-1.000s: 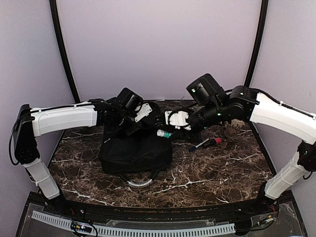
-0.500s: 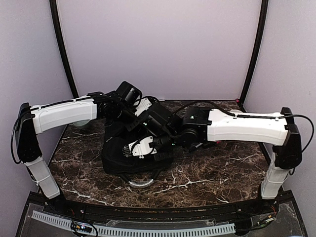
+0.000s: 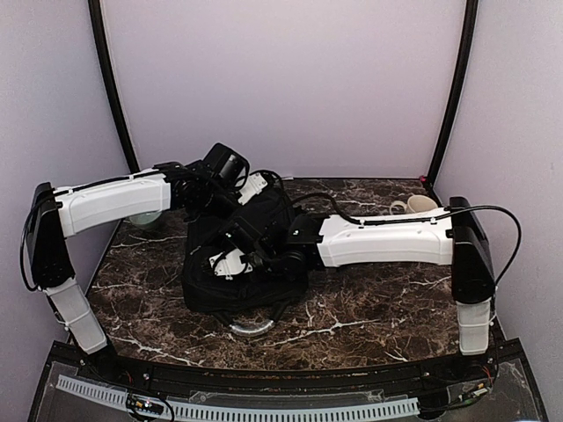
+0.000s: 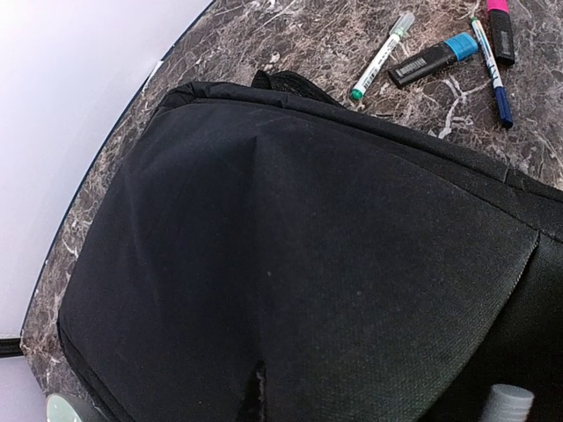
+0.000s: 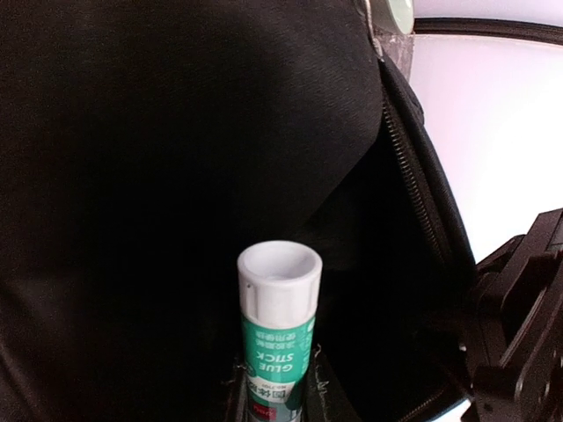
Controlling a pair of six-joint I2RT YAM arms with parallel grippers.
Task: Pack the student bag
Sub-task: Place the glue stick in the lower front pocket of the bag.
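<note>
Carried the glue stick into the open student bag.

Kept the left gripper [image 3: 251, 187] closed at the far top edge of the student bag [image 3: 207, 294], seemingly pinching the flap to hold the mouth open, with the pinch itself out of clear sight. Left the bag lying on the marble table [image 3: 369, 308], left of centre, much as a second before. Swung the right gripper [image 3: 230, 261] from over the pens at the bag's right side across into the opening, jaws clamped on the glue stick [image 5: 277, 308], now ringed by dark lining beside the zip [image 5: 413, 176]. Had not yet let go, so judged that item nearly packed. Left a green-tipped marker [image 4: 380, 54], a blue highlighter [image 4: 433, 59], a pink highlighter [image 4: 501, 22] and a blue pen [image 4: 493, 75] on the table beyond the bag, probably still to go in.
</note>
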